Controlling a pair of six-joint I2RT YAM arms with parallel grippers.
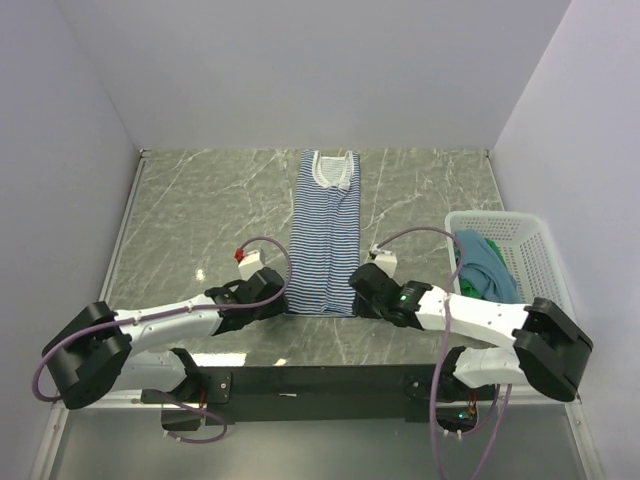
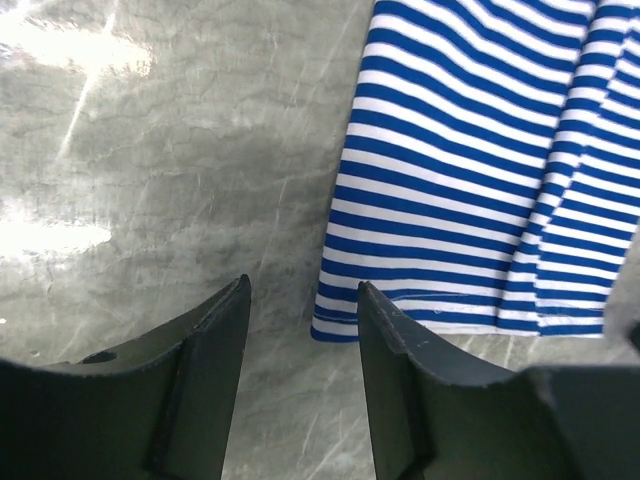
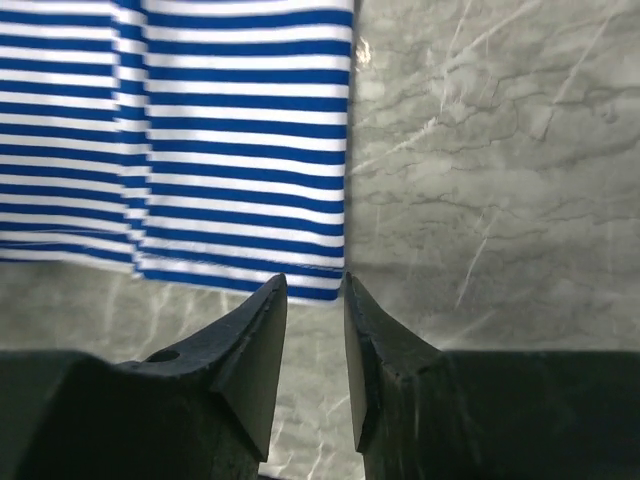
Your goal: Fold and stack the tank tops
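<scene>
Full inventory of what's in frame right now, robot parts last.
striped tank top: 1, navy and white, lying flat and lengthwise at the table's centre, white neckline at the far end, hem nearest the arms
teal-blue tank top: 1, teal-blue, bunched in the basket
green tank top: 1, bright green, in the basket, only a scrap showing beside the teal-blue one
basket: 1, white mesh, right side of the table
table: 1, grey-green marble pattern
left gripper: 1, black, open, by the hem's left corner
right gripper: 1, black, open with a narrow gap, by the hem's right corner
</scene>
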